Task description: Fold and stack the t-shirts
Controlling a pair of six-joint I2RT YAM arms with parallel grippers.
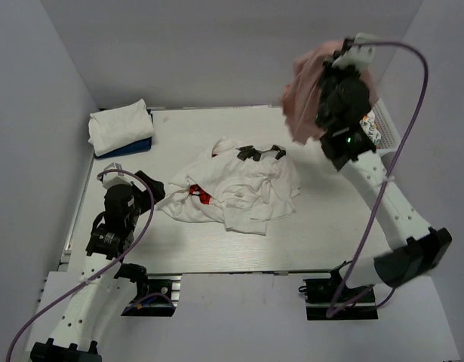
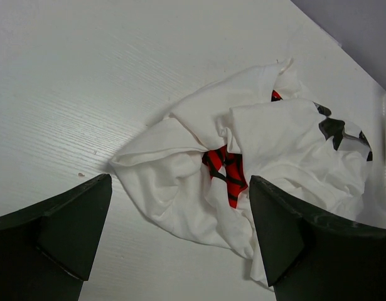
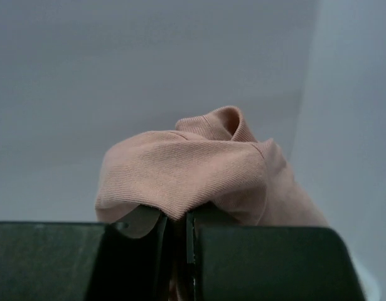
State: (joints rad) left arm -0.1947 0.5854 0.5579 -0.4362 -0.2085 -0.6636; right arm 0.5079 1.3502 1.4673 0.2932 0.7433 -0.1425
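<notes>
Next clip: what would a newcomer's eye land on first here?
The right gripper, high at the far right, is shut on a dusty-pink t-shirt that hangs bunched above the table. Mid-table lies a crumpled white t-shirt showing red print and black patches. At the far-left corner sits a folded white t-shirt on a blue one.

Four shirts, I count: folded white tee [image 1: 120,125] and blue tee [image 1: 135,148] at ten o'clock, white tee [image 1: 203,196] with red and black print [image 1: 258,167] dead centre, pink tee [image 1: 301,96] at one o'clock; one basket [image 1: 386,134]
</notes>
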